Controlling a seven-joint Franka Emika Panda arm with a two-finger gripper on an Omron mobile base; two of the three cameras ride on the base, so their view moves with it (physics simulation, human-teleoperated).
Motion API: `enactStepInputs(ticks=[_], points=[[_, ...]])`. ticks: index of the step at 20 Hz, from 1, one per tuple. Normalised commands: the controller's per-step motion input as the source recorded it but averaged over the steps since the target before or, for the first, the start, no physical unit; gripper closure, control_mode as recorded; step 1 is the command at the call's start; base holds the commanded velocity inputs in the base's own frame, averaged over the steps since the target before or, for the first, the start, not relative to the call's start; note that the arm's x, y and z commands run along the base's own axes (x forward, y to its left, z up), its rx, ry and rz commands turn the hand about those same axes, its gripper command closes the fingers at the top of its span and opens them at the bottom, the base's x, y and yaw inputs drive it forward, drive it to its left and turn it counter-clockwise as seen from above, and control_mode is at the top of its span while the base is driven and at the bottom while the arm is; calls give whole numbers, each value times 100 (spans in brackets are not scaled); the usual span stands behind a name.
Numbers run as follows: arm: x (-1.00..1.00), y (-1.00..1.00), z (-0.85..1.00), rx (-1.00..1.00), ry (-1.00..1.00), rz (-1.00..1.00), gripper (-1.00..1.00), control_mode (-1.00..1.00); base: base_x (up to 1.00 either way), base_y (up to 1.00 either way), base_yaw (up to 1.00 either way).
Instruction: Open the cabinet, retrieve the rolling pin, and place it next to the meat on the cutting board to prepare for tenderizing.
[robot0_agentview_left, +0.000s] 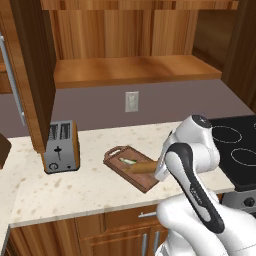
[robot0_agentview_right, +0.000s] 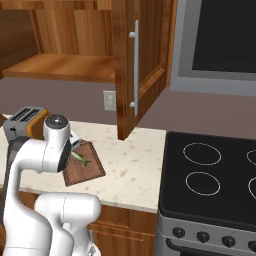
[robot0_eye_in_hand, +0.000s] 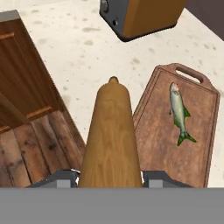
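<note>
The rolling pin (robot0_eye_in_hand: 110, 135) is gripped between the fingers (robot0_eye_in_hand: 61, 178), its far end held out over the near edge of the cutting board (robot0_eye_in_hand: 153, 148). The placing step is judged to be in hand: the cabinet (robot0_agentview_right: 135, 70) stands open and the pin has been brought to the board. Beyond the pin, the meat (robot0_eye_in_hand: 179, 114) lies lengthwise on the board, apart from the pin. A lowering beside the meat, without touching it, is called for next, then a release. Farther off, the toaster (robot0_eye_in_hand: 140, 15) stands on the counter (robot0_eye_in_hand: 87, 52).
</note>
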Motion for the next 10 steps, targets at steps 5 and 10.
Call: enactStepInputs(ticks=[5,10], points=[[14,0,-10,3,3,13,100,-100,0,0,0],[1,0,-17,0,3,4,100,-100,0,0,0]])
